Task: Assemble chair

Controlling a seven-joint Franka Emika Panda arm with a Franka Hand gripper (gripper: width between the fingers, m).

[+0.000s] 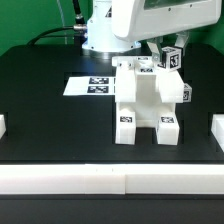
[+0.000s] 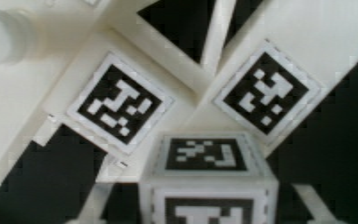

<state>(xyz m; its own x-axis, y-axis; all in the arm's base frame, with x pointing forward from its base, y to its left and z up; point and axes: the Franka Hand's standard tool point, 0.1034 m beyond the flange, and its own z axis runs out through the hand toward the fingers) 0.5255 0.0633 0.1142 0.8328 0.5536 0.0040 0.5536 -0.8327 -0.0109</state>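
Nearest, a long white rail (image 1: 110, 180) edges the black counter (image 1: 50, 120) at six o'clock; a low white block (image 1: 3, 125) at nine o'clock and another (image 1: 215, 130) at three o'clock bound the sides, well apart from the work; the chunky white plastic chair (image 1: 145, 100), tagged in black and white, stands mid-counter; the flat white marker board (image 1: 97, 85) lies near it at ten o'clock; farthest, the white arm's pincer (image 1: 162, 50) hangs at the chair's top, one o'clock, beside a small tagged white piece (image 1: 173, 58); whether it grips or gapes I cannot tell. The step looks like seating that piece; keep it square, grip it and turn it to screw it on; retreat upward, where room is open.
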